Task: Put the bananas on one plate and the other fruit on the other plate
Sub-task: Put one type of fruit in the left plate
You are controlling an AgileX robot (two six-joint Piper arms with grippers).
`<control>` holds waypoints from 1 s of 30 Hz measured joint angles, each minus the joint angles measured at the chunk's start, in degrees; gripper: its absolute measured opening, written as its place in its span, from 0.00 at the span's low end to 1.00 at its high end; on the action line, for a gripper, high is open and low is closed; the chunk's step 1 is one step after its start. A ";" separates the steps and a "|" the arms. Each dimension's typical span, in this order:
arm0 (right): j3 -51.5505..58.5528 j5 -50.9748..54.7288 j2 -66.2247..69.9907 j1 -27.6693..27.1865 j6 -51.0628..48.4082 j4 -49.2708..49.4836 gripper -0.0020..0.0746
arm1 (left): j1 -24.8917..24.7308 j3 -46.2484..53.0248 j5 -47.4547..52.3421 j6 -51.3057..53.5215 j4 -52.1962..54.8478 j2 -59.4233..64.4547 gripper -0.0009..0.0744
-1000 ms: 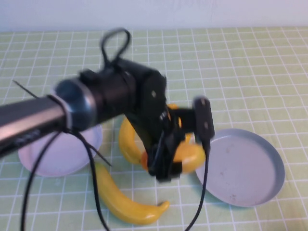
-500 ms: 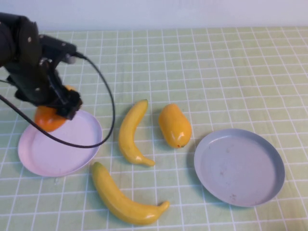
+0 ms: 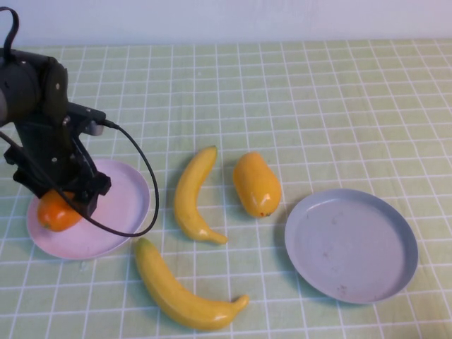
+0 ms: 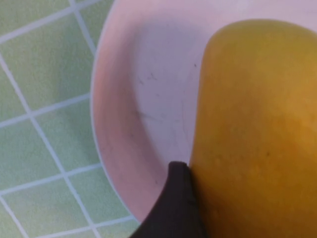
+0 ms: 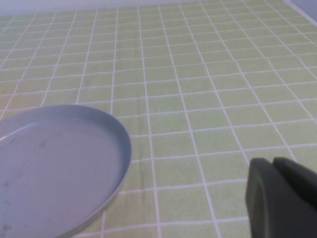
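Observation:
My left gripper (image 3: 62,201) is shut on the orange-red mango (image 3: 55,213) and holds it low over the left part of the pale pink plate (image 3: 120,212). In the left wrist view the mango (image 4: 257,124) fills the frame beside one dark finger (image 4: 176,203), with the pink plate (image 4: 143,99) right under it. The second mango (image 3: 257,183) lies on the mat at the centre. The smaller banana (image 3: 191,194) lies left of it and the bigger banana (image 3: 180,289) lies near the front. The grey-blue plate (image 3: 351,245) is empty at the right. My right gripper (image 5: 285,196) is shut, above the mat beside the grey-blue plate (image 5: 59,163).
A green checked mat (image 3: 318,106) covers the table. The left arm's black cable (image 3: 145,191) loops over the pink plate's right edge. A pale wall runs along the back.
My left arm has carried the orange-red mango from the centre to the left and lowered it over the pink plate's left part. The other fruit has not moved.

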 joint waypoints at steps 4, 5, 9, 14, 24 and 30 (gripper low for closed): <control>0.00 0.00 0.00 0.00 0.00 0.00 0.01 | 0.00 0.00 0.00 -1.11 0.37 -0.11 0.85; 0.00 0.00 0.00 0.00 0.00 0.00 0.01 | 0.04 0.00 0.00 -1.82 0.53 -0.24 0.88; 0.00 0.00 0.00 0.00 0.00 0.00 0.01 | -0.09 0.00 0.00 -3.48 2.63 -2.01 0.90; 0.00 0.00 0.00 0.00 0.00 0.00 0.01 | -2.60 0.00 -1.12 -7.94 3.95 -5.84 0.90; 0.00 0.00 0.00 0.00 0.10 0.00 0.01 | -18.34 -13.43 -7.85 -15.40 -11.39 -2.19 0.90; 0.00 0.00 0.00 0.00 0.10 0.00 0.01 | -24.06 -24.52 -5.27 -17.81 -14.39 7.14 0.90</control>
